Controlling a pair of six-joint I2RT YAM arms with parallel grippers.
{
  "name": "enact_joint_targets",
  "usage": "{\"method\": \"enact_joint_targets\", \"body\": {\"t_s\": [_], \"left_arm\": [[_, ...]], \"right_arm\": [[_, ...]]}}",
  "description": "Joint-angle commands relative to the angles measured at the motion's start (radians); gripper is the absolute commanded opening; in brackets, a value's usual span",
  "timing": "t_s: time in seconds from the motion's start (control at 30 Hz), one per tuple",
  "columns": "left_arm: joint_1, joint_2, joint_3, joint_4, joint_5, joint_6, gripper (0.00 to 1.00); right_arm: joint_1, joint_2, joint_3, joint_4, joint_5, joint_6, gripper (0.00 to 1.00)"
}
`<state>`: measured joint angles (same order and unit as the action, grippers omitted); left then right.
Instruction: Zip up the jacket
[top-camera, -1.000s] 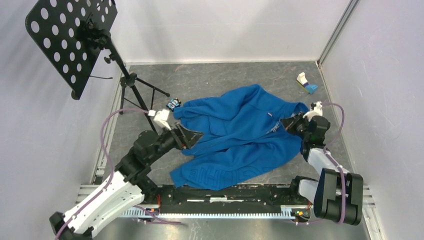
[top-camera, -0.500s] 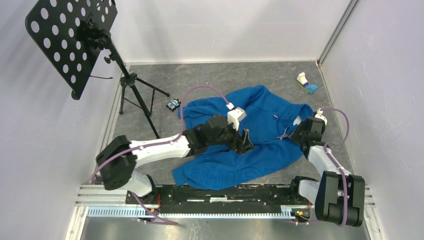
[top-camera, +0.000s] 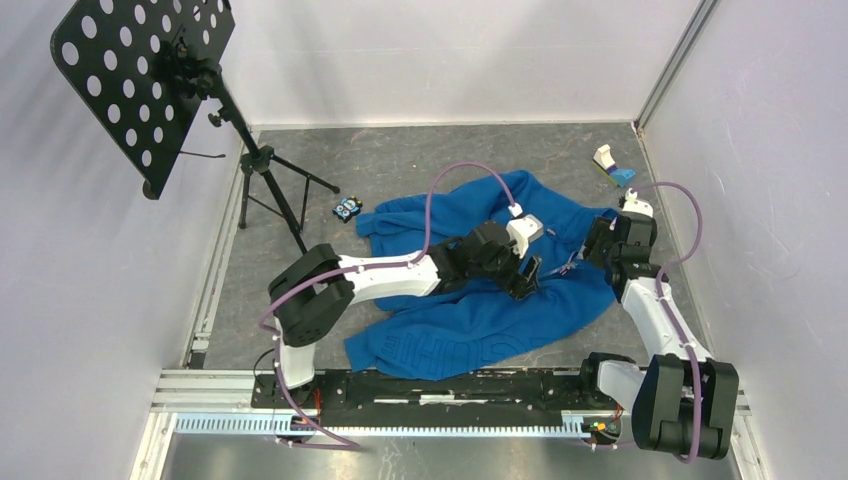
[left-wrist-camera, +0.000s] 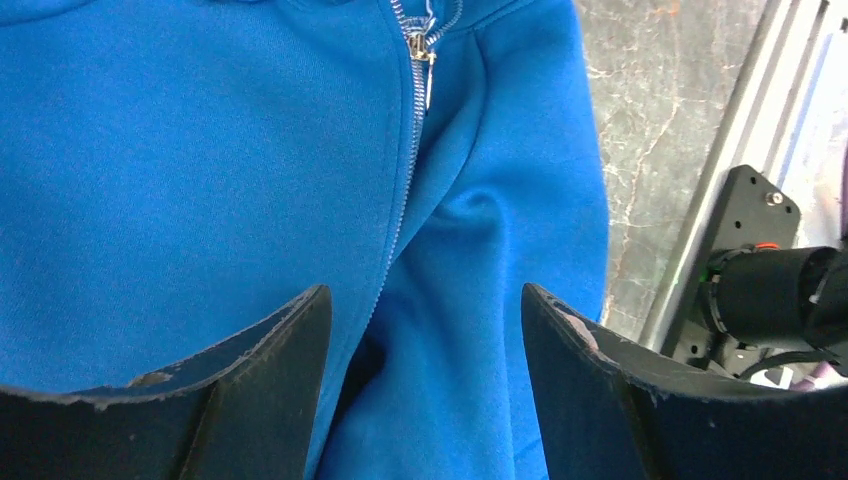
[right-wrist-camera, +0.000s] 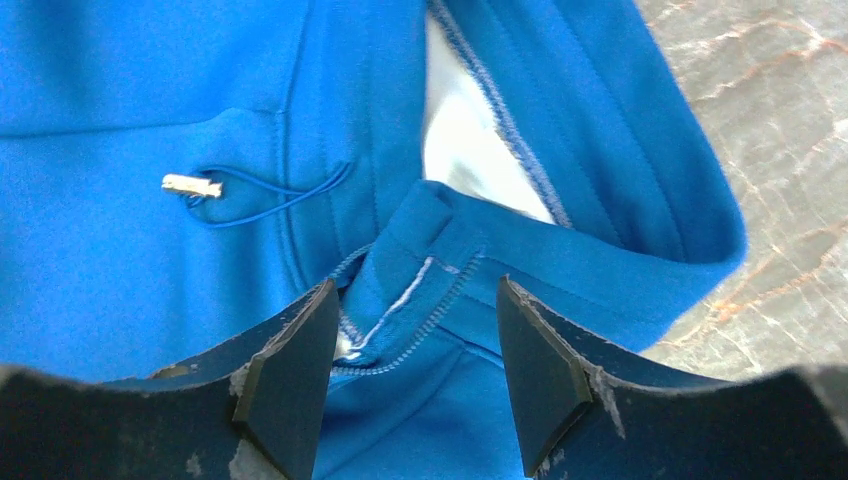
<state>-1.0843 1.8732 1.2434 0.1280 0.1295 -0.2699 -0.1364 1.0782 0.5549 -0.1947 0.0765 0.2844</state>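
The bright blue soft fabric jacket (top-camera: 450, 325) is lying crumpled on the grey mottled table (top-camera: 420, 160). The left gripper (left-wrist-camera: 425, 300) is hovering released over joined teeth behind the small silvery slider (left-wrist-camera: 418, 45); the right gripper (right-wrist-camera: 418, 290) is gaping empty at the unjoined collar (right-wrist-camera: 600, 200). Zipping is seemingly part-done, slider ungrasped.

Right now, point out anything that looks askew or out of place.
The jacket lies crumpled and skewed, its collar folded over so the white lining shows. The zipper slider sits partway along, teeth parted beyond it. A small blue gadget by the tripod and a white-and-blue piece in the far right corner look stray.
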Motion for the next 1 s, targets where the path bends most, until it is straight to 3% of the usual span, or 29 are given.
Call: {"method": "enact_joint_targets", "body": {"t_s": [0.0,0.1,0.23,0.33,0.4,0.47,0.57,0.63,0.73,0.77,0.97], "left_arm": [[-0.004,0.062,0.078,-0.021,-0.005,0.075,0.75],[-0.003,0.098,0.097,-0.014,0.001,0.061,0.75],[-0.003,0.128,0.113,-0.019,-0.005,0.066,0.73],[-0.002,0.142,0.119,-0.032,-0.019,0.064,0.72],[-0.002,0.146,0.12,-0.04,-0.023,0.058,0.72],[-0.003,0.146,0.119,-0.043,-0.022,0.058,0.72],[-0.003,0.146,0.116,-0.051,-0.044,0.057,0.72],[-0.003,0.147,0.116,-0.061,-0.062,0.055,0.72],[-0.003,0.137,0.116,-0.084,-0.097,0.049,0.72],[-0.002,0.132,0.114,-0.088,-0.108,0.049,0.73],[-0.001,0.094,0.105,-0.086,-0.214,0.047,0.8]], "right_arm": [[0.015,0.007,0.036,0.044,-0.154,-0.014,0.63],[0.012,0.088,0.053,0.073,-0.242,0.077,0.54],[0.009,0.127,0.027,0.146,-0.228,0.136,0.37],[0.008,0.161,0.009,0.181,-0.229,0.163,0.37],[0.008,0.186,-0.001,0.187,-0.23,0.179,0.45],[0.006,0.201,-0.028,0.267,-0.262,0.198,0.5],[-0.009,0.245,-0.058,0.399,-0.339,0.242,0.5],[-0.017,0.286,-0.063,0.47,-0.399,0.285,0.44],[-0.02,0.312,-0.056,0.553,-0.513,0.334,0.08],[-0.02,0.301,-0.055,0.567,-0.535,0.343,0.02],[-0.025,0.109,-0.073,0.591,-0.551,0.38,0.0]]}}
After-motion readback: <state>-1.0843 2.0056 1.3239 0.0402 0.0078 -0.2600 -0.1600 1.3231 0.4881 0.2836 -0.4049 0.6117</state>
